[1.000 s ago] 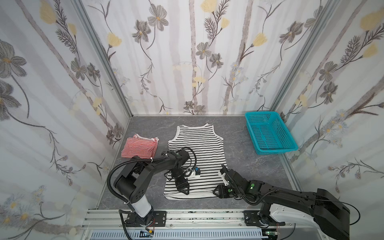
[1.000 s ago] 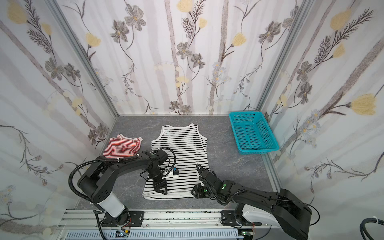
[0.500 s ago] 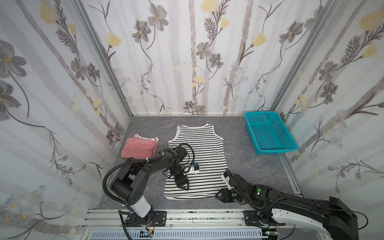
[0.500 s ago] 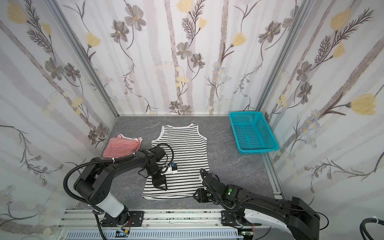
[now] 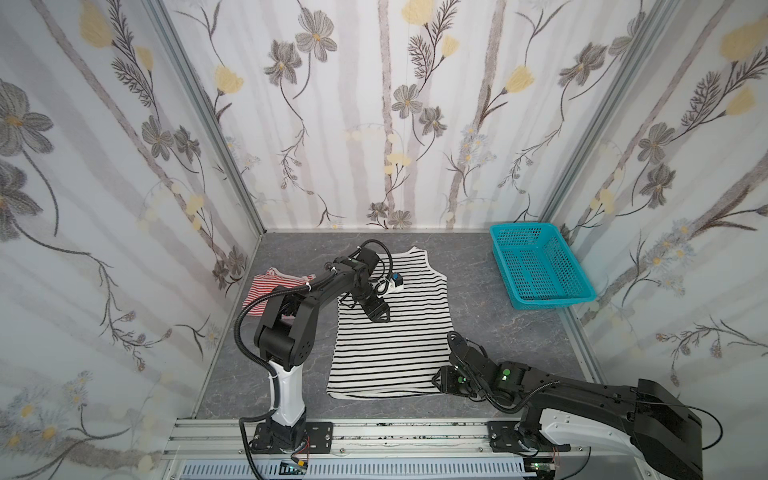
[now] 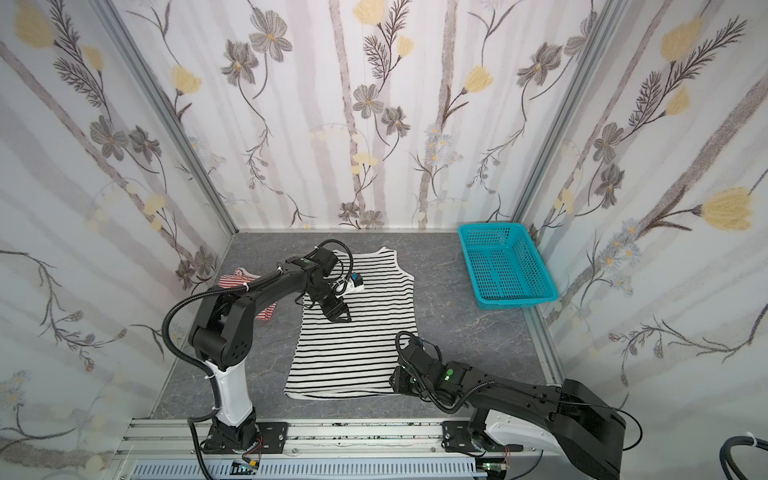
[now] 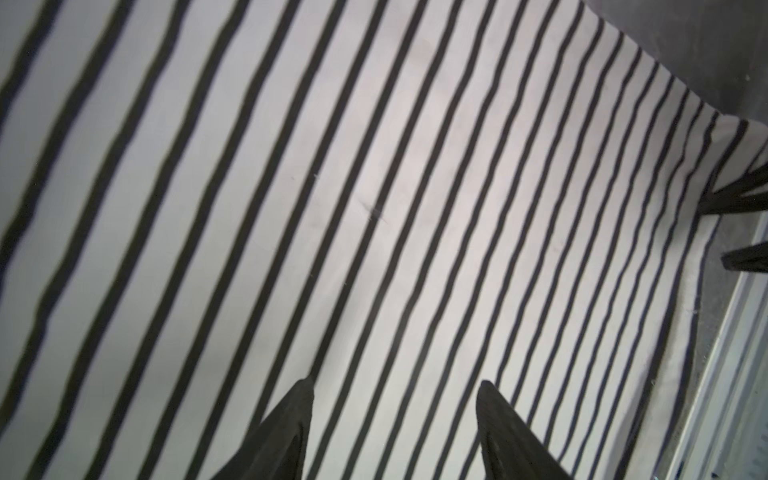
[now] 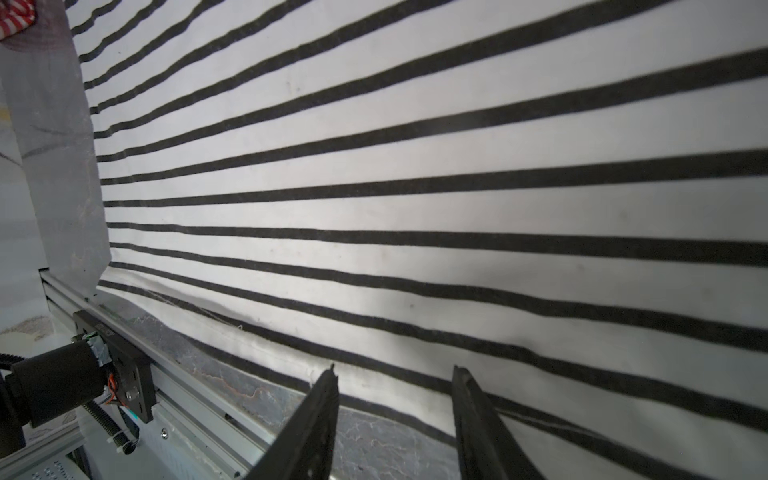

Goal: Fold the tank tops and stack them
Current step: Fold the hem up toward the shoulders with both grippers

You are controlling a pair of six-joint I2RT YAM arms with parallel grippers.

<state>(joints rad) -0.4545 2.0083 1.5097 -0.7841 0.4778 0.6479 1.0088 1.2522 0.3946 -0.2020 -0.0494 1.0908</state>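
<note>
The left arm (image 5: 291,299) hides parts of the red-and-white tank top (image 5: 262,289) and the black-and-white tank top (image 5: 395,345).

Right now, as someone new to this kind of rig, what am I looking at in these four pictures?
You see two black robot arms bolted to a rail at the near edge of a grey table. Each arm ends in a two-fingered gripper. The two wide pictures come from one camera head set high at the front. The two close-ups come from cameras on the arms' wrists, looking out past the fingers.

On the table, a black-striped top lies spread flat. A red-striped top lies to its left, partly behind the left arm. A teal basket stands at the far right.

The left gripper hangs open over the black-striped top's upper half. The right gripper is open at that top's near right corner. Neither holds anything.
</note>
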